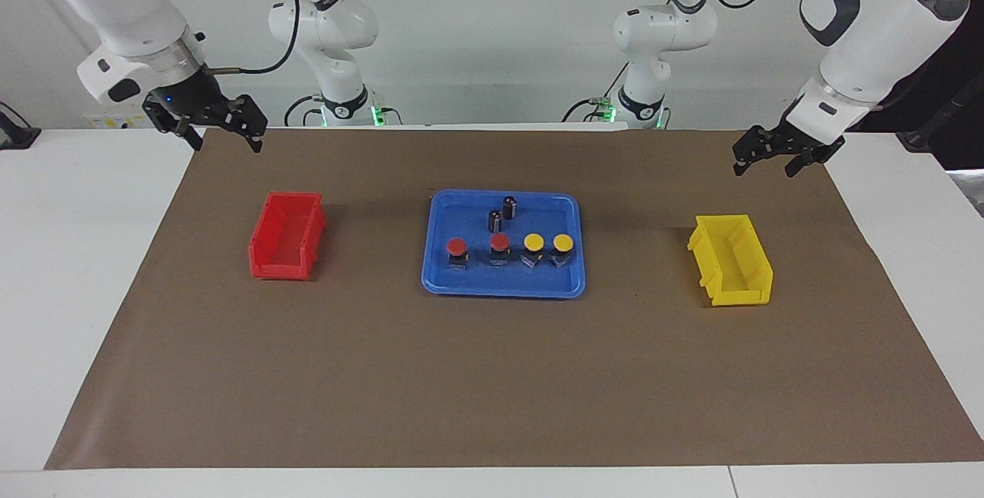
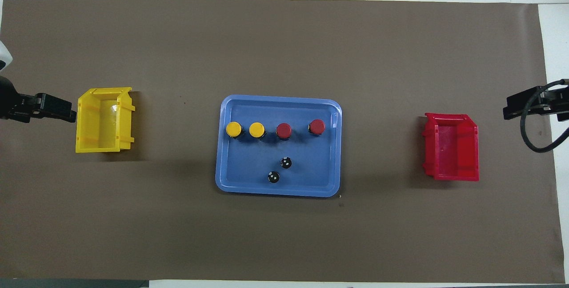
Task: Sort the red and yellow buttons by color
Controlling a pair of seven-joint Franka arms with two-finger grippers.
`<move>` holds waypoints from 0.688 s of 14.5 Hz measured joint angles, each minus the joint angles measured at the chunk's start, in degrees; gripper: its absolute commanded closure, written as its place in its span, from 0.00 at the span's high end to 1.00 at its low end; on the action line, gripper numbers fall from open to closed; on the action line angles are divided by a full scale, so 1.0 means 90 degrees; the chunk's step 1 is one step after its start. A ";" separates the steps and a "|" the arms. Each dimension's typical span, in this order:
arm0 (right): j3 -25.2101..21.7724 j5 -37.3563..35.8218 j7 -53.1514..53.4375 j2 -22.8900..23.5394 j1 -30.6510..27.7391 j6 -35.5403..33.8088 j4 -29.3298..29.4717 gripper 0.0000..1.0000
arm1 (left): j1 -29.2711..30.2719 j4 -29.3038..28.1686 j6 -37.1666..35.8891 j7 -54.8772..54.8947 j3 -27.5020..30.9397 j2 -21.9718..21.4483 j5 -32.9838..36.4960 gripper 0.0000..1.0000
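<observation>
Two red buttons (image 1: 457, 246) (image 1: 500, 242) and two yellow buttons (image 1: 533, 242) (image 1: 563, 243) stand in one row in a blue tray (image 1: 503, 288) at mid-table. The overhead view shows the same row: yellow caps (image 2: 234, 129) (image 2: 257, 130) toward the left arm's end, red caps (image 2: 284, 130) (image 2: 317, 126) toward the right arm's end. My left gripper (image 1: 765, 170) hangs open and empty over the mat's edge beside the yellow bin. My right gripper (image 1: 225, 141) hangs open and empty over the mat's edge at the right arm's end, apart from the red bin.
An empty yellow bin (image 1: 730, 260) sits toward the left arm's end, an empty red bin (image 1: 286, 237) toward the right arm's end. Two dark capless cylinders (image 1: 510, 207) (image 1: 495, 220) stand in the tray, nearer the robots than the buttons. Brown paper covers the table.
</observation>
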 measured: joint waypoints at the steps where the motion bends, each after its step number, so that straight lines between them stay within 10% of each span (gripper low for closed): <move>1: 0.0005 0.0000 0.0000 0.0000 0.0000 0.0000 0.0000 1.00 | 0.0000 0.0000 0.0000 0.0000 0.0000 0.0000 0.0000 1.00; 10: 0.0084 0.0000 -0.0237 0.0003 0.0009 0.0044 0.0031 1.00 | 0.0000 0.0000 0.0000 0.0000 0.0000 0.0000 0.0000 1.00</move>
